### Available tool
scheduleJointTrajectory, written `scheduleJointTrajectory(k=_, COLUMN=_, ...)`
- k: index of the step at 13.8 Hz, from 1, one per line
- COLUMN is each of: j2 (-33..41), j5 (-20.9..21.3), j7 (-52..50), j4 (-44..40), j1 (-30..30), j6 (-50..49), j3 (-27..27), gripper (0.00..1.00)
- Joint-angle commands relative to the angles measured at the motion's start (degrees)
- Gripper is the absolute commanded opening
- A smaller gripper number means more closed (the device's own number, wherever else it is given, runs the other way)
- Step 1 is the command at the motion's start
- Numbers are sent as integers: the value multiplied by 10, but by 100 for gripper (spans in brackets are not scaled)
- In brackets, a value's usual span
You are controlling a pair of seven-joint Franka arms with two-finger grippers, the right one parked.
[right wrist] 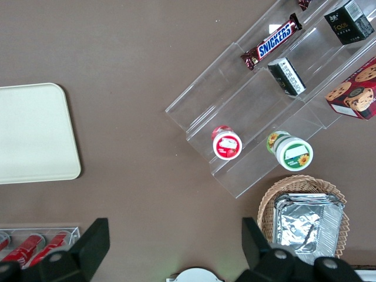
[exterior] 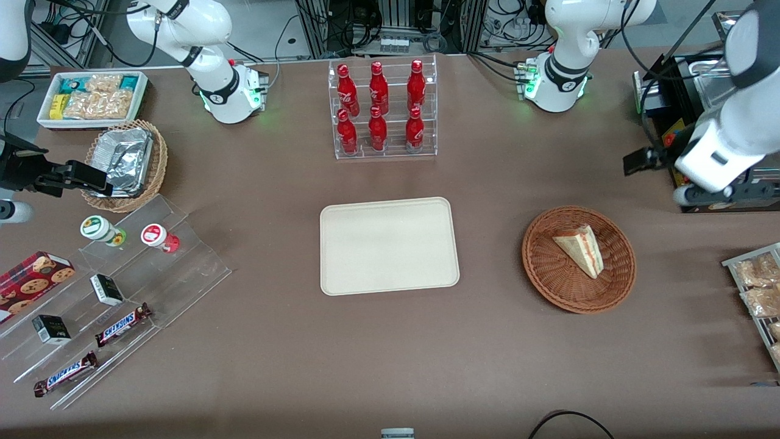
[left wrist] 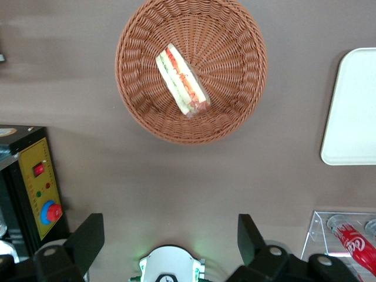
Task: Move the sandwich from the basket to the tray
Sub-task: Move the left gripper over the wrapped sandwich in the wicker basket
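The sandwich [exterior: 581, 249] is a pale wedge with red, orange and green filling. It lies in the round reddish-brown wicker basket [exterior: 545, 271] toward the working arm's end of the table. The cream tray [exterior: 390, 245] lies flat and bare mid-table. My left gripper [exterior: 641, 162] hangs high above the table, farther from the front camera than the basket, open and empty. In the left wrist view the gripper [left wrist: 169, 234] has its fingers [left wrist: 88, 236] spread wide over bare table, apart from the basket [left wrist: 238, 56] and sandwich [left wrist: 182, 82]. The tray's edge [left wrist: 352, 111] shows there too.
A clear rack of red bottles [exterior: 384, 110] stands farther from the front camera than the tray. A black control box [left wrist: 40, 194] with a red button sits beside the gripper. A wire rack of snacks [exterior: 755, 286] lies at the working arm's end.
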State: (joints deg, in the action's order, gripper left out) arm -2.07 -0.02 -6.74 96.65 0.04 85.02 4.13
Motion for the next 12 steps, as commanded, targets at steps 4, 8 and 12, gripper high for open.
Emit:
scheduleJointTrajectory(k=4, j2=-90, j5=-3, j7=-1, j4=-1, j1=0, j6=75, j3=-4, gripper=100)
scheduleJointTrajectory(k=8, j2=-118, j5=5, j7=-34, j4=49, j1=0, j6=173, j3=-5, gripper=100)
scheduleJointTrajectory(k=12, j2=-114, j5=5, j7=-77, j4=129, j1=0, j6=277, j3=-5, gripper=100)
